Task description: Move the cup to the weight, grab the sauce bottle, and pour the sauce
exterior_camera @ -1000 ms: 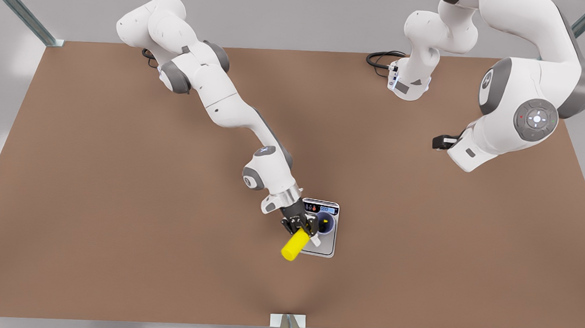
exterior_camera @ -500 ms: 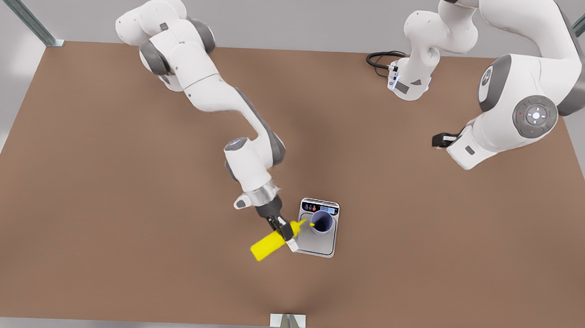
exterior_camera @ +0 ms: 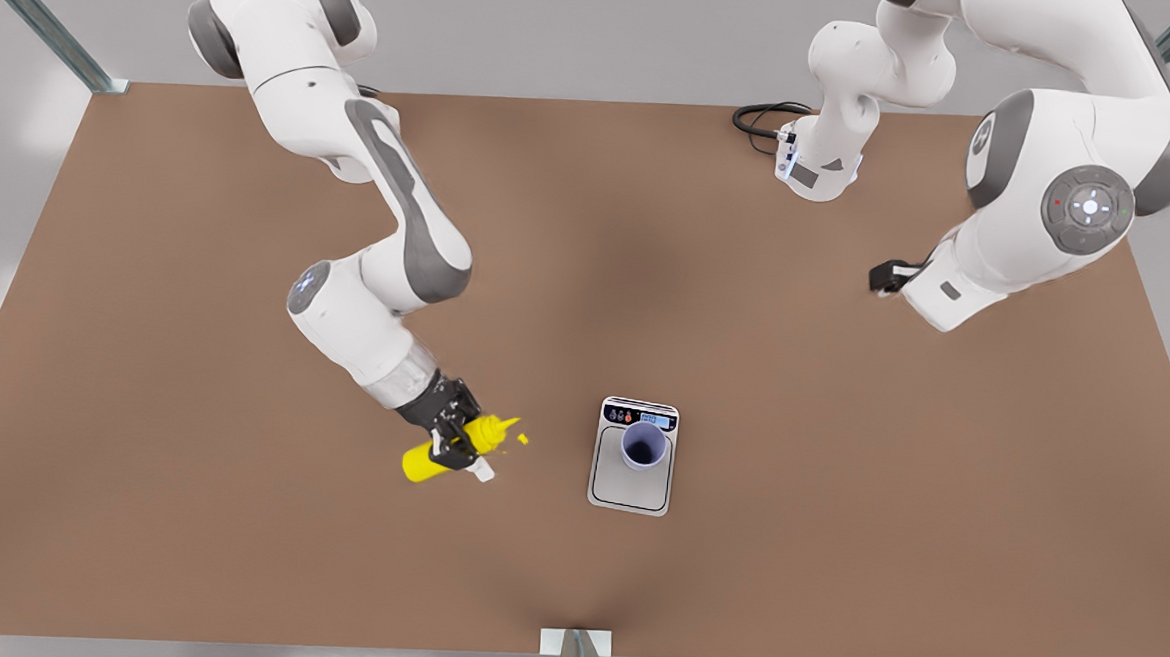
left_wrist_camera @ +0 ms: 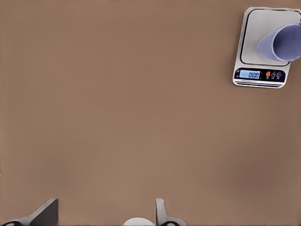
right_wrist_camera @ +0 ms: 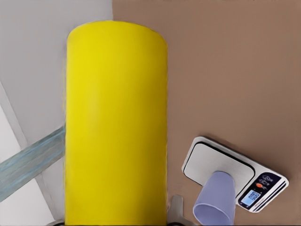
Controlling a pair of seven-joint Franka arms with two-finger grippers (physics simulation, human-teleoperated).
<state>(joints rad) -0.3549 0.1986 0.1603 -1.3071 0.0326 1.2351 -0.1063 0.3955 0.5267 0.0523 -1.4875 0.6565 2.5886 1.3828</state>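
The lavender cup stands upright on the silver weight, near its display end. The left wrist view shows the cup and the weight from far off; in the right wrist view the cup stands on the weight. My right gripper is shut on the yellow sauce bottle, held tilted above the table well off to the front view's left of the weight. A yellow sauce drop hangs just off the nozzle. The bottle looms close in the right wrist view. My left gripper waits open, high at the front view's right.
A black cable coils beside the arm base at the table's back edge. A metal bracket sits at the middle of the front edge. Bare brown table surrounds the weight.
My right gripper has swung the sauce bottle away from over the cup, toward the front view's left. A sauce drop now trails the nozzle. The left arm has barely shifted.
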